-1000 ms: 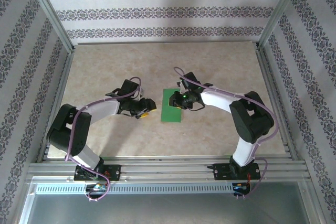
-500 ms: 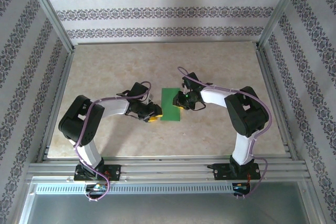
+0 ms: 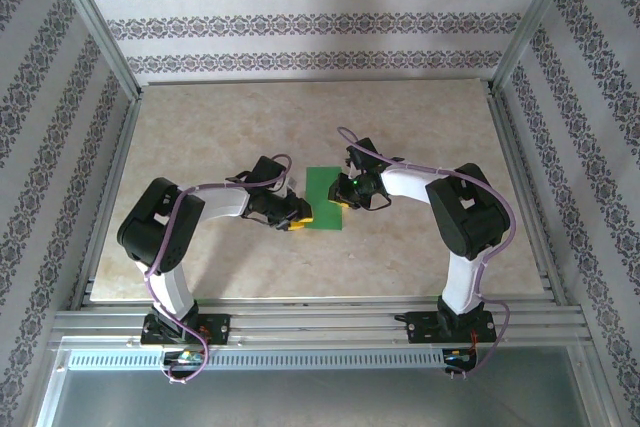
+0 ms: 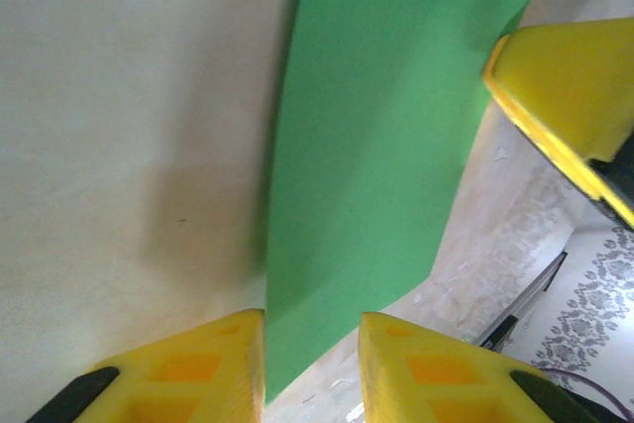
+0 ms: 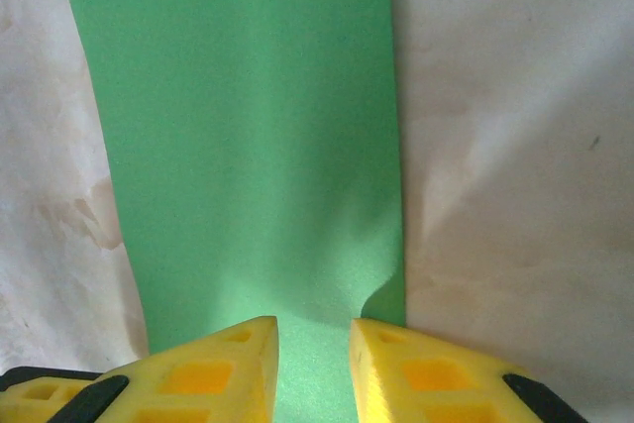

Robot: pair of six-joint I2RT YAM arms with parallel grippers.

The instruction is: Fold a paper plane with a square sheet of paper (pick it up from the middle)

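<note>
The left tool (image 3: pixel 296 217) has its yellow fingers (image 4: pixel 188 369) set a little apart, not pressed together. The sheet of paper (image 3: pixel 324 202) tapers down into the gap between them. In the left wrist view a sliver of bare surface (image 3: pixel 300 117) shows between the paper and one finger, so I can't say it has hold of anything. It sits at the paper's left edge, toward the near corner. A shadow runs along that edge, as if it stands slightly off the surface.

The right tool (image 3: pixel 343 191) is at the opposite edge, a bit farther back. Its fingers are also narrowly parted, with green showing in the gap. The paper puckers just beside one fingertip. Whether it is pinching or only resting there, I can't tell.

The paper lies mid-surface between the two arms. From above it looks like a bright green rectangle, longer front to back than across. Patterned walls (image 3: pixel 300 27) stand around.
</note>
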